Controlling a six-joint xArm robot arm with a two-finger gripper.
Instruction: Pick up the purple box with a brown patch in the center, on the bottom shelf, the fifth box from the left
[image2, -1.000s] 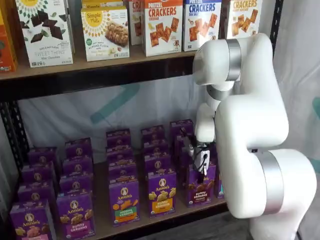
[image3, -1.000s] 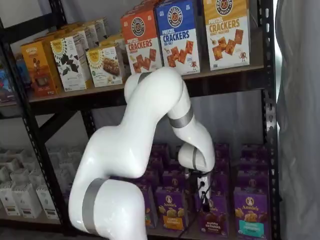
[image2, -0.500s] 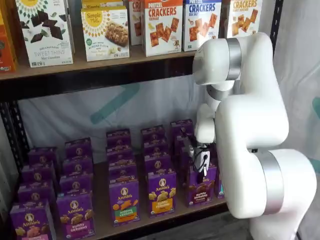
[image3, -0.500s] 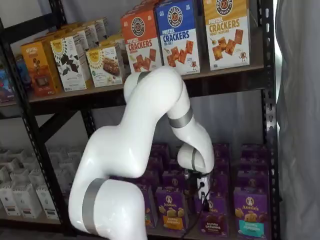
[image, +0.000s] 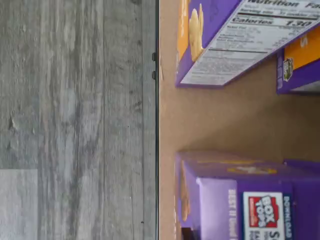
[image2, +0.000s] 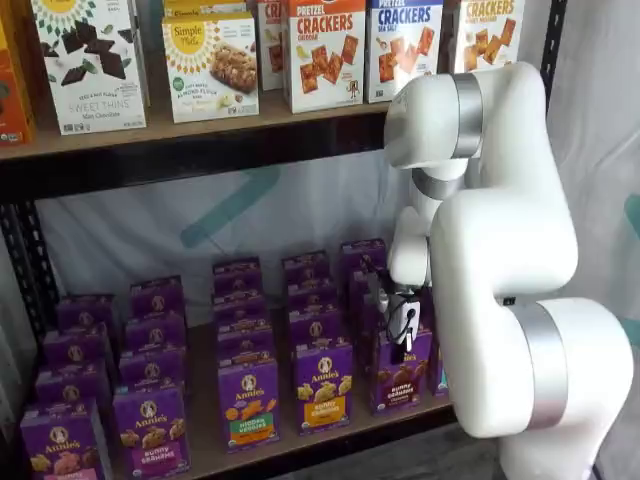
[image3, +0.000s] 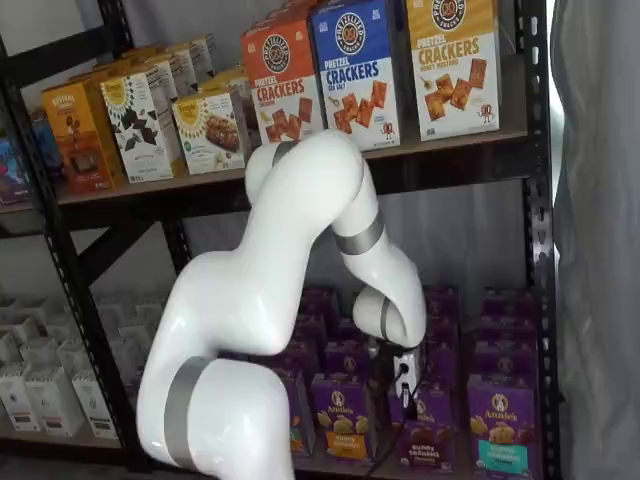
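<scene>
Since a second ago the gripper (image2: 402, 340) has kept its height at the purple box (image2: 403, 372), by the shelf views; the rest of the arm holds much the same pose. That box stands upright at the front of the bottom shelf (image2: 330, 428), brown cookies across its middle, with the gripper down at its top edge in both shelf views (image3: 405, 392). Whether the fingers are spread or closed cannot be told; they show only as a dark shape with a cable beside them. Nor can it be told whether they grip the box by its top.

Risks lie in the crowding. A yellow-band carton (image2: 323, 386) stands just beside the box on one side, and more purple cartons sit behind it. If the lift drifts sideways, the box could wedge against the neighbour, tipping it over. The wrist view shows carton sides, the shelf's front edge (image: 157, 125) and the grey floor below.
</scene>
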